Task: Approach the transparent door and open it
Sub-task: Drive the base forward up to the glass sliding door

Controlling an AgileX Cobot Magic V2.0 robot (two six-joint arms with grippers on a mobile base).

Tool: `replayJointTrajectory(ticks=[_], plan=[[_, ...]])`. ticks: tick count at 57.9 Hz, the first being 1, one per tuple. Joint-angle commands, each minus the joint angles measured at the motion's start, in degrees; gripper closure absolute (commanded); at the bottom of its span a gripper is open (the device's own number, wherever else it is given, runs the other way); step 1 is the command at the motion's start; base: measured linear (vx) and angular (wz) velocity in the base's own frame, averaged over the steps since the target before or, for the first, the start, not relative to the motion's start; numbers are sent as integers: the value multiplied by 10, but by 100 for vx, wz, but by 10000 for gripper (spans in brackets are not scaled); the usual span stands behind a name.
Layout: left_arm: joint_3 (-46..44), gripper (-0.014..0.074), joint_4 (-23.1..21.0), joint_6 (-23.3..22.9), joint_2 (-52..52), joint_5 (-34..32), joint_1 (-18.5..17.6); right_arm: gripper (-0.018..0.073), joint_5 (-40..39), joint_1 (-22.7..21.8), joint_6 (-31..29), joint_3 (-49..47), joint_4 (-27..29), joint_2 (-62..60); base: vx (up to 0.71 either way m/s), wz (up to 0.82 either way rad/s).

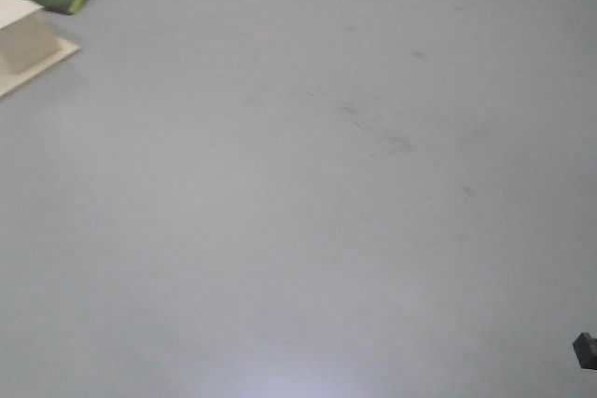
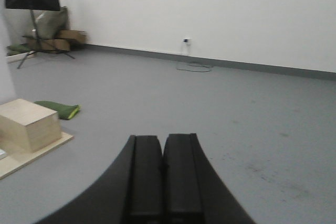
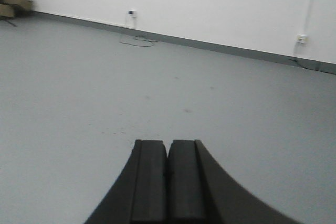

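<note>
Seeking the transparent door, absent from all three views: only bare grey floor (image 1: 298, 184) ahead, and beyond it a white wall (image 2: 210, 9) with dark skirting and a socket (image 2: 186, 40). Step in hand judged to be the approach drive, with the opening itself not yet begun. Best done by turning the base to bring the door into a camera, then closing in squarely on its opening edge, slowly enough to stop short of the glass. Best also to steer wide of the pale wooden box (image 2: 29, 124) on its flat board and the green bundle (image 2: 58, 109) just beside it, both lying to the left. Left gripper (image 2: 163, 148) held out above the floor, fingers pressed flat together, pinching nothing and touching nothing. Right gripper (image 3: 168, 153) likewise: closed face to face, empty, clear of the floor. Probably to be spread before any reach for the door
</note>
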Motion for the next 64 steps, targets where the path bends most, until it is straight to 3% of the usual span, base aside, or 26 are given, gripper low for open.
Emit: replayJointTrajectory(ticks=[1,64], plan=[[18,602,-3,-5,-7,-48,-2,567,-47,0,-4,8,-3,-8,65,85],[18,602,-3,-5,-7,-48,-2,567,-47,0,-4,8,-3,-8,66,71]])
